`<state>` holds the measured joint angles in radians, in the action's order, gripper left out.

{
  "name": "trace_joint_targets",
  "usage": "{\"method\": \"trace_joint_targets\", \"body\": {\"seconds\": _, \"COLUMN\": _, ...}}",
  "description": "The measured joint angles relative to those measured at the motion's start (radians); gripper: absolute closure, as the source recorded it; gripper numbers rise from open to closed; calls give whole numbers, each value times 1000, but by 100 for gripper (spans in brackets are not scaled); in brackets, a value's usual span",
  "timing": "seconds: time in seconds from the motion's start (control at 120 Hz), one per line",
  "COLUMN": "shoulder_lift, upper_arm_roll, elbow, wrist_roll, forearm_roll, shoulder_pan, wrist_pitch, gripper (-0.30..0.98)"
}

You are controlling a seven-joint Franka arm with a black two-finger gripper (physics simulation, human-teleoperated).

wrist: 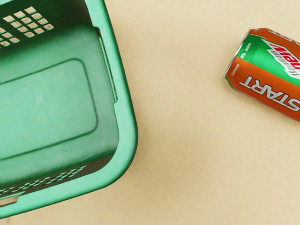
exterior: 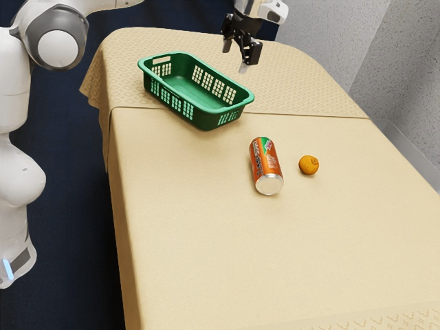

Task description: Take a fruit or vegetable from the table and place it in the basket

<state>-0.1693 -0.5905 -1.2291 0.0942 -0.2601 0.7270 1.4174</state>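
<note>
Orange (exterior: 309, 165) is just chilling on the counter (exterior: 199, 227), lower than and well apart from the fingers (exterior: 235, 57), which hang spread, pointing down.

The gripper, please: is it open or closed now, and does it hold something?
Gripper: open, its fingers apart, holding nothing.
</note>
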Motion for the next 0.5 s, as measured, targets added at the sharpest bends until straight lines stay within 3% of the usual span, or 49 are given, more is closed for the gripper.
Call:
{"method": "trace_joint_targets", "body": {"seconds": 0.183, "shoulder_lift": 3, "upper_arm_roll": 0, "elbow": 5, "wrist_roll": 1, "forearm_roll": 0, "shoulder_pan": 0, "wrist_pitch": 0, "gripper": 0}}
{"method": "trace_joint_targets", "body": {"seconds": 0.258, "shoulder_lift": 59, "upper_arm_roll": -7, "elbow": 81, "wrist_roll": 1, "forearm_roll": 0, "shoulder_pan": 3, "wrist_pitch": -1, "gripper": 0}}
{"method": "trace_joint_targets", "body": {"seconds": 0.408, "shoulder_lift": 95, "upper_arm_roll": -39, "elbow": 129, "wrist_roll": 2, "forearm_roll": 2, "shoulder_pan": -122, "wrist_pitch": -1, "gripper": 0}}
{"method": "trace_joint_targets", "body": {"seconds": 0.5, "shoulder_lift": 88, "upper_arm_roll": -56, "elbow": 124, "wrist_roll": 2, "forearm_roll": 4, "shoulder_pan": -134, "wrist_pitch": -1, "gripper": 0}}
